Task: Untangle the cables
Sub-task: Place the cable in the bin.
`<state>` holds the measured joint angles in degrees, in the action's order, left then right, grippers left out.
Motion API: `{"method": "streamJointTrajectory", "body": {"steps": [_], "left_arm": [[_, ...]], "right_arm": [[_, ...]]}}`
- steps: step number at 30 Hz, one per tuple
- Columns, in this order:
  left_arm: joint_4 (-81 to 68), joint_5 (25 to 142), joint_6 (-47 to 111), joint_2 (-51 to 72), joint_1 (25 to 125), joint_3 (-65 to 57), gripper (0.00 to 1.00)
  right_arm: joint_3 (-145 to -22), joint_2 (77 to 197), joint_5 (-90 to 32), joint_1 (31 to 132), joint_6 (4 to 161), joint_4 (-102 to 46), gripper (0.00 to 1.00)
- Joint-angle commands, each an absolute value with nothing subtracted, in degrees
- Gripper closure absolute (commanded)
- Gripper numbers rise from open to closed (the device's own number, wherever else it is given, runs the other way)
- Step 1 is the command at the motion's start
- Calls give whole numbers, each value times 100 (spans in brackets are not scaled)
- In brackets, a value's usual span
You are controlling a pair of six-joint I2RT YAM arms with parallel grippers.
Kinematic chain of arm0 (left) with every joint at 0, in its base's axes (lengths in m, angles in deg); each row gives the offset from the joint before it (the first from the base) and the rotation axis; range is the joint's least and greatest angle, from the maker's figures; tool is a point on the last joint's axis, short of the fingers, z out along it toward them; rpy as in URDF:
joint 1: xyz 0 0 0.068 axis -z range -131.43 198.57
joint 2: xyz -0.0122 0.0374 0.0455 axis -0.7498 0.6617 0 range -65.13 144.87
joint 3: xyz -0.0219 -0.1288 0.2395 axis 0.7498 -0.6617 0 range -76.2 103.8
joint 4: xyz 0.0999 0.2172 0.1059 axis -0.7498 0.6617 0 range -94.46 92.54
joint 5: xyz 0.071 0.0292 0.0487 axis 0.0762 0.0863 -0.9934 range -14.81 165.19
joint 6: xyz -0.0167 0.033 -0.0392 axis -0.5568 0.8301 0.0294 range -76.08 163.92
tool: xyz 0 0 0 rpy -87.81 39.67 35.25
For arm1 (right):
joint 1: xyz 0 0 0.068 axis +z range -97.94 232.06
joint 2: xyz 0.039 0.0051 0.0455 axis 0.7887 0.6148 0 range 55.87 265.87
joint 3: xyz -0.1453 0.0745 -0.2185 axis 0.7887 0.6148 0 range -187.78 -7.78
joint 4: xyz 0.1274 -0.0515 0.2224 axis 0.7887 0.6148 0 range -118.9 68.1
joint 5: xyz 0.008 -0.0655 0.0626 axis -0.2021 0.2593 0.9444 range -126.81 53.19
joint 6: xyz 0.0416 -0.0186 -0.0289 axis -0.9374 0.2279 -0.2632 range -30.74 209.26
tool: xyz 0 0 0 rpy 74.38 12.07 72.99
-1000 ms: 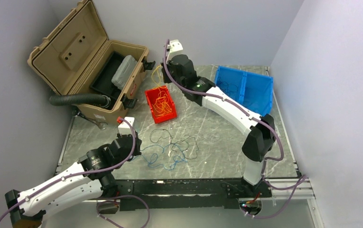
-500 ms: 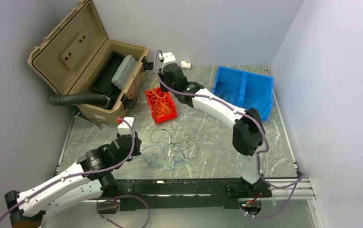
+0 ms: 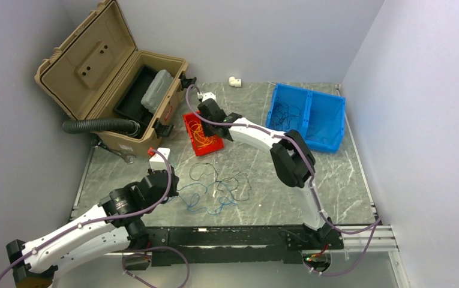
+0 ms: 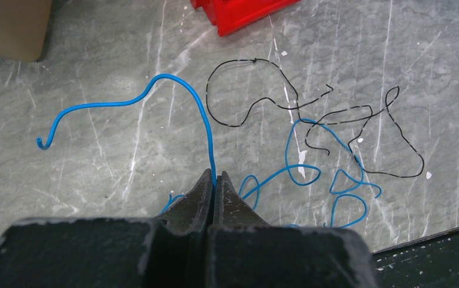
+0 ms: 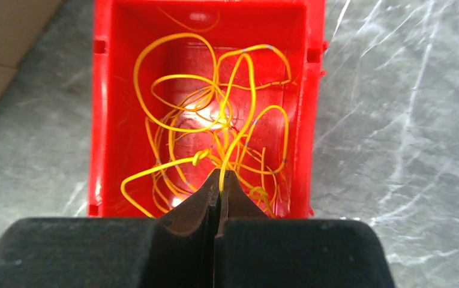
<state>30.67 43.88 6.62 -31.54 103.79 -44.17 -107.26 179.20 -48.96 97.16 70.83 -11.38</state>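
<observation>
A small tangle of blue cable (image 3: 206, 201) and dark cable (image 3: 233, 183) lies on the table near the front. My left gripper (image 4: 215, 178) is shut on a blue cable (image 4: 173, 81) that arcs up and away from its tips; it also shows in the top view (image 3: 162, 180). Black cable loops (image 4: 359, 129) lie to the right of it. My right gripper (image 5: 221, 178) is shut on a yellow cable (image 5: 242, 108) over the red bin (image 5: 98, 120), which holds several yellow cables. It shows in the top view (image 3: 201, 123) above the red bin (image 3: 212, 146).
An open tan case (image 3: 104, 78) with a black ribbed hose (image 3: 98, 126) stands at the back left. A blue bin (image 3: 329, 117) holding dark cables stands at the back right. A small white part (image 3: 234, 81) lies by the back wall.
My right arm has come down toward the red bin, bringing the yellow cable with it. The left arm has not moved.
</observation>
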Motion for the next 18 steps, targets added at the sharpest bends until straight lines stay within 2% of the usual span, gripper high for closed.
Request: {"method": "streamJointTrajectory", "body": {"steps": [1, 7, 14, 16, 18], "left_arm": [[3013, 4328, 613, -3102, 10379, -4402, 100], [3097, 4314, 558, -3050, 10377, -4372, 100], [3066, 4328, 572, -3104, 10378, -4394, 100], [3019, 4347, 589, -3075, 10368, -4394, 100], [2980, 4367, 607, -3019, 10376, -4382, 100]], "right_arm": [[-11257, 18478, -4848, 9746, 6937, -806, 100], [-11949, 19005, -4962, 9753, 6922, -144, 100], [-11538, 18053, -5040, 9747, 7015, -394, 100], [-11619, 17881, -5055, 9750, 7056, -230, 97], [-11613, 17684, -5032, 9753, 7084, -168, 90]]}}
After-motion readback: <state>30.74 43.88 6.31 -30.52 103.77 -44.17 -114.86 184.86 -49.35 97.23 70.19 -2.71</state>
